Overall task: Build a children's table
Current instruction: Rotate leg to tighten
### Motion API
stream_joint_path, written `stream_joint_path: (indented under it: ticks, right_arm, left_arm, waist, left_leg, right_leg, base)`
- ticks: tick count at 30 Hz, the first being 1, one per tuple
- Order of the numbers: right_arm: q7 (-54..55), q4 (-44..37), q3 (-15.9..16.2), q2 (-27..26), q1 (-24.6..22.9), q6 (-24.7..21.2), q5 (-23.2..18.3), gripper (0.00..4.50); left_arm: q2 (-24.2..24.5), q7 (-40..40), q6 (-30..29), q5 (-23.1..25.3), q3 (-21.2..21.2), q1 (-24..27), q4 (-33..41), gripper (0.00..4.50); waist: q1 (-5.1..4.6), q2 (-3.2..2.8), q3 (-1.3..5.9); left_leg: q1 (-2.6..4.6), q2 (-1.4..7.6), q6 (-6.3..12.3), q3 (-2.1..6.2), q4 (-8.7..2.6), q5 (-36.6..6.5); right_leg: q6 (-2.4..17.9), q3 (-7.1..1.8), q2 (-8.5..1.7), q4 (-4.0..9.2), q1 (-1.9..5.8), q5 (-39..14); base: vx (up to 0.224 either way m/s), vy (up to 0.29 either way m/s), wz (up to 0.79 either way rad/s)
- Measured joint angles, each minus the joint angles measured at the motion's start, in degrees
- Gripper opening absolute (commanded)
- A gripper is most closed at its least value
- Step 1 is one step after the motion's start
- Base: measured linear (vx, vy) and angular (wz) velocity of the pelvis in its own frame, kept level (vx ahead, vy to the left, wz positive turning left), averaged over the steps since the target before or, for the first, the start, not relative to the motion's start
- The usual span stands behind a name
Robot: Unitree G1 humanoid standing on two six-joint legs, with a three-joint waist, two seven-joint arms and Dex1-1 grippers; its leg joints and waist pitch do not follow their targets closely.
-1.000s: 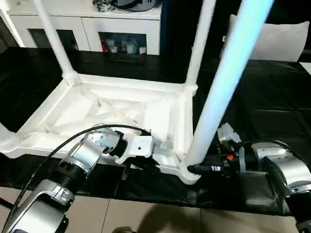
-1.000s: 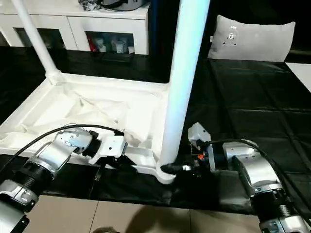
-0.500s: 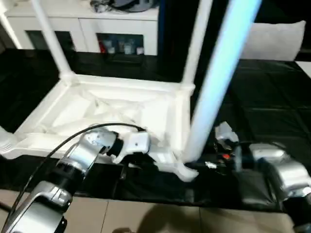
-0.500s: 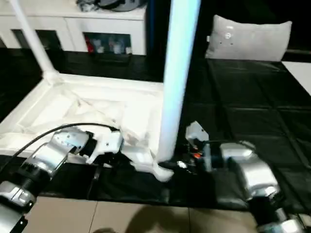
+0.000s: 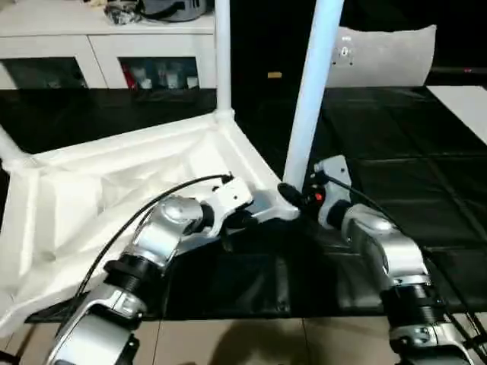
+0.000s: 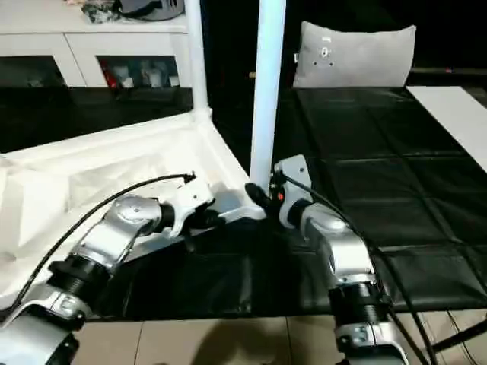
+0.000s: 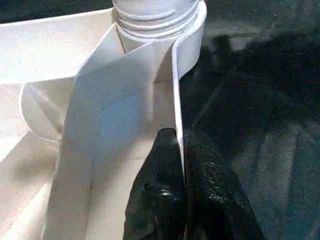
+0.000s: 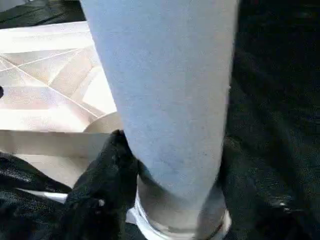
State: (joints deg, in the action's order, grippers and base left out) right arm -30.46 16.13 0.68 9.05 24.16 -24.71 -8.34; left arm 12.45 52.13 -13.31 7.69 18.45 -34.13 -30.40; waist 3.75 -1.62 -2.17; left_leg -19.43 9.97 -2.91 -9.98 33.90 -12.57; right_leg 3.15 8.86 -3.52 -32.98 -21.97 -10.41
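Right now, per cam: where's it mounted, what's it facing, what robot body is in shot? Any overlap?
Left eye, right eye: head stereo pair, looking forward and down at the tabletop; both silver forearms show.
Left wrist: looks along the left gripper, shut on the tabletop's rim.
Right wrist: looks along the right gripper, fingers around the near leg at its base.
Shared: that leg's corner socket shows in both wrist views.

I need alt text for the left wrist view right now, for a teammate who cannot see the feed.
The left gripper is shut on the thin white side wall of the upturned tabletop, one black finger on each face. Just beyond it, a white leg sits in the round corner socket. The black work surface lies beside the wall.
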Motion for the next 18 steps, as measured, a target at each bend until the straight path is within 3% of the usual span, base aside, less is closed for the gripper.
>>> stream_joint_path:
  ticks: [9, 13, 18]
  right_arm:
    - [-7.5, -0.3, 0.6, 5.1, -2.6, 5.6, -0.7, 3.54]
    - [-18.5, -2.7, 1.2, 11.8, -6.0, 8.9, -3.1, 3.89]
    - [-29.7, -3.1, 2.1, 19.3, -7.0, 9.9, -4.6, 4.30]
  left_arm:
    - [1.2, 1.1, 4.7, 0.5, 1.4, -0.3, -1.2, 0.00]
    - [3.1, 4.9, 10.1, -0.1, 2.1, -0.4, -3.2, 0.00]
    - [6.3, 11.4, 17.1, -0.6, 3.6, -1.2, -5.6, 0.00]
  waist:
    - [1.34, -0.09, -0.04]
    - [2.08, -0.24, -0.07]
    - [2.63, -0.30, -0.07]
  left_leg:
    - [-0.08, 0.01, 0.03, 0.00, 0.00, 0.0]
    - [-0.06, 0.01, 0.05, 0.00, 0.02, 0.0]
    - [-0.05, 0.02, 0.06, 0.00, 0.06, 0.0]
  right_leg:
    - [0.1, 0.01, 0.00, -0.03, -0.07, 0.0]
    - [0.0, 0.02, 0.00, -0.03, -0.05, 0.0]
    - [0.0, 0.03, 0.02, -0.04, -0.04, 0.0]
  base:
    - [0.000, 0.000, 0.00]
    - [0.000, 0.000, 0.00]
    - [0.000, 0.000, 0.00]
